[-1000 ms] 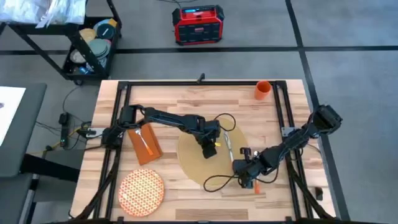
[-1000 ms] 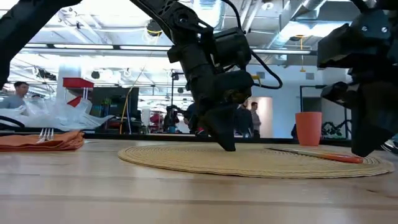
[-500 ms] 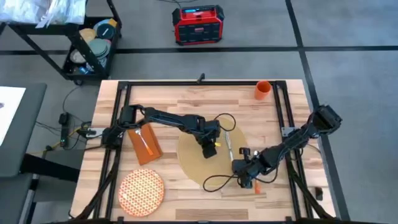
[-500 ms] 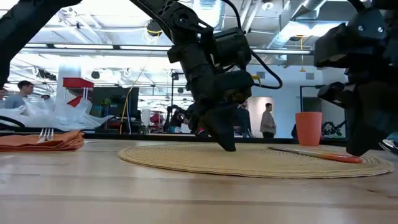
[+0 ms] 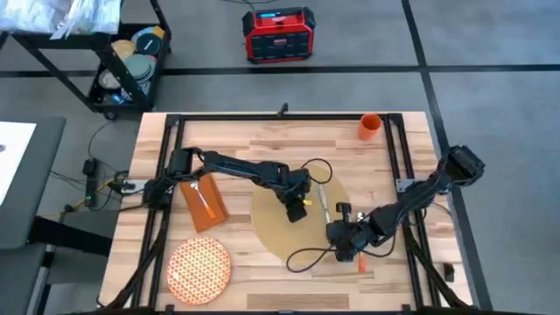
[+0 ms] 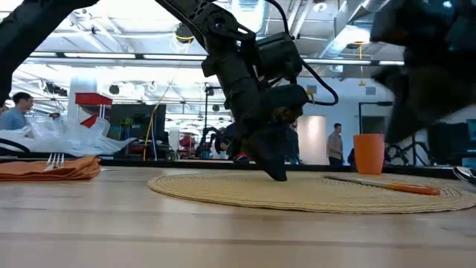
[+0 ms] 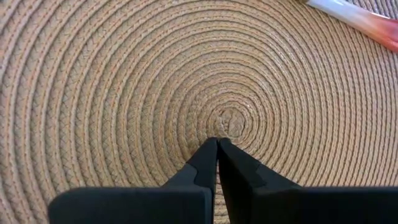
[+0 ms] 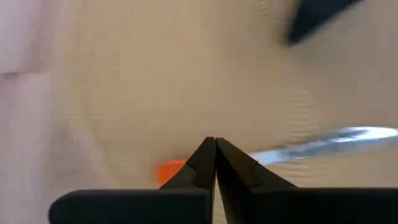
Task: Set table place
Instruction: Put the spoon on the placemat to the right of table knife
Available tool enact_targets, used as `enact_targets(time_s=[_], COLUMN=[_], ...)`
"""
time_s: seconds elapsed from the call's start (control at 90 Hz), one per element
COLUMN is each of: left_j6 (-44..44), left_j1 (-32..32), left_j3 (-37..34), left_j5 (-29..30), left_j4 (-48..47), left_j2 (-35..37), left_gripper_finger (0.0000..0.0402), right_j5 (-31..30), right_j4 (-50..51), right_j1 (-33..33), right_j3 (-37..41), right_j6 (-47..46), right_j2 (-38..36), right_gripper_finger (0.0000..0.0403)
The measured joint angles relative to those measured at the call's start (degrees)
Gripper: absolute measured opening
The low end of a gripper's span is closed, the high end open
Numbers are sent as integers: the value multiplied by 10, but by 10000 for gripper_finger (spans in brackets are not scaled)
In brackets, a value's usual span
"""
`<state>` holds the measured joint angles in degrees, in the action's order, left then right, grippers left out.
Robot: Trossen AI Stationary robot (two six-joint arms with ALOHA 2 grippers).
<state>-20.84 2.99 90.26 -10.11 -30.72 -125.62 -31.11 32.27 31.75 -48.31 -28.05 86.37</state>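
A round woven placemat [image 5: 276, 229] lies flat on the table [image 5: 254, 149]. My left gripper [image 7: 217, 142] is shut, its tips down on the mat's middle [image 6: 277, 176]. An orange-handled knife [image 6: 394, 187] lies on the mat's right part, its blade [image 5: 322, 206] pointing toward the far edge. My right gripper [image 8: 215, 142] is shut and hangs above the knife's handle [image 8: 169, 170], clear of it. The rust napkin [image 5: 203, 203] with a fork [image 6: 53, 159] on it lies left of the mat. The patterned plate [image 5: 199, 267] sits near the front left, and the orange cup [image 5: 370, 127] at the far right. My left gripper presses its shut fingertips [image 7: 208, 152] down on the placemat right beside its woven centre [image 7: 231, 118]. The fingers come from above, slanting. The mat stays flat on the table.
Black frame rails [image 5: 398, 166] run along the table's left and right sides. A loose cable [image 5: 302, 255] loops over the mat's near edge. Bare wood [image 5: 262, 144] stretches between the mat and the far edge. People move about in the room beyond the table.
My right gripper has risen, still shut, from low beside the knife at the mat's right edge to well above it. The knife stays lying on the mat. My left gripper keeps its tips on the mat's middle.
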Motion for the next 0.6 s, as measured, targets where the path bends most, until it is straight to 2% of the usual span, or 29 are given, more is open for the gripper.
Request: enact_targets(time_s=[0.056,0.122,0.256,0.344,0.444,0.6], left_j6=[0,1,21,75,151,204], left_j1=[0,0,0,-2,-6,4], left_j3=[0,-1,-3,-2,-2,-7], left_j5=[-1,-4,-12,-21,-39,-128], left_j4=[-4,-17,-62,-113,-152,-144], left_j2=[4,12,49,89,129,199], left_gripper_finger=[0,0,0,0,0,0], right_j5=[-19,-20,36,71,83,141], right_j4=[70,151,272,284,280,245], right_j1=[-9,-19,-18,11,61,148], right_j3=[-9,-13,-2,9,31,51], right_j6=[-55,-164,-387,-490,-616,-829], right_j2=[-14,-39,-85,-111,-119,-104], right_gripper_finger=[0,0,0,0,0,8])
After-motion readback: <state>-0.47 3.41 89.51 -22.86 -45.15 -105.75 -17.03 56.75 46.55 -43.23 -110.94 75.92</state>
